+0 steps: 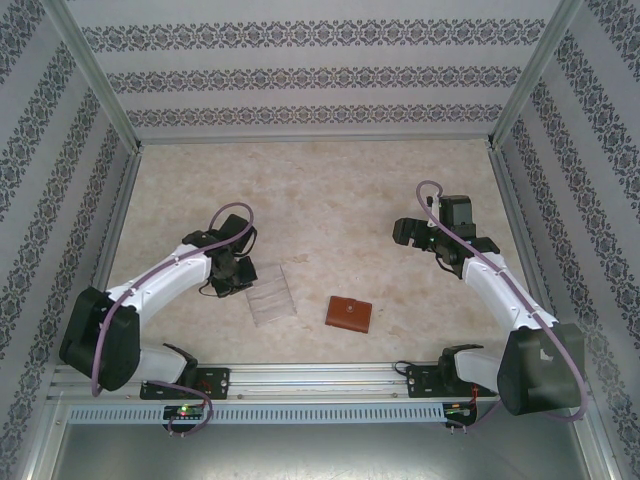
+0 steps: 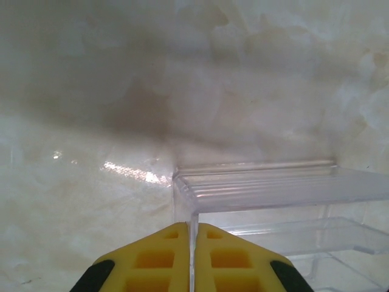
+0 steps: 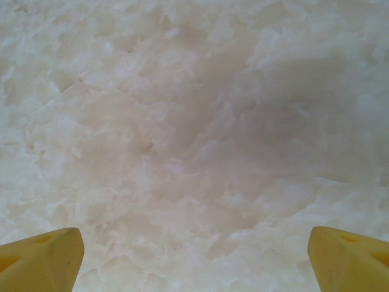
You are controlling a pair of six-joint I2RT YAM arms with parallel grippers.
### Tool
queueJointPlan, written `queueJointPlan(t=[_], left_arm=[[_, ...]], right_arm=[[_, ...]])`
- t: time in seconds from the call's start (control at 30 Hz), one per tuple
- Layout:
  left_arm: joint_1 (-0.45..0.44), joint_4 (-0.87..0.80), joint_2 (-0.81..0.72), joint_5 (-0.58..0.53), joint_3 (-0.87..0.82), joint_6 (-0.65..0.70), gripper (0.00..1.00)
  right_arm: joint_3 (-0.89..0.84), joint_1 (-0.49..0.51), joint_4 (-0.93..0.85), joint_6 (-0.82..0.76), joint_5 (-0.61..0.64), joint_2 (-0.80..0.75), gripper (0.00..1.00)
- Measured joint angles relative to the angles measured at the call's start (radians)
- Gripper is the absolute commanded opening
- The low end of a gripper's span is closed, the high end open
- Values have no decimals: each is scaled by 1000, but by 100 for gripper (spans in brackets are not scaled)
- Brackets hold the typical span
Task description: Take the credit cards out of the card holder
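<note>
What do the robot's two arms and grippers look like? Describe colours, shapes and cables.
The left arm and right arm have white tubular links, bulky black shoulder housings and black wrists. A purplish cable loops along each. The left gripper and right gripper have yellow fingers; the left's show square recesses and black backing.

Clear plastic rack (image 1: 270, 293) lies on the table (image 1: 330, 190), left of centre and toward the near edge, turned at a slight angle. Fine ridges run across its face. In the left wrist view it shows stepped, see-through tiers with one corner nearest the lens, and glare spots on the tabletop just beside it. Table surface is pale, marbled beige, glossy. Walls (image 1: 320, 60) stand on three sides, striped with dark floral bands. Metal rail (image 1: 320, 378) runs along the near edge.
</note>
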Motion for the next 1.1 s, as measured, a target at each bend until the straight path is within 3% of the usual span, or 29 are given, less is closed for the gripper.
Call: queueJointPlan(t=[0.43, 0.8, 1.1], left_arm=[[-4, -53, 127, -50, 237, 146, 0], [-5, -83, 381, -63, 568, 362, 0], [-5, -136, 680, -65, 947, 503, 0]], right_arm=[[4, 4, -13, 1, 3, -27, 94], [17, 54, -71, -7, 62, -72, 93], [24, 56, -97, -7, 114, -105, 92]])
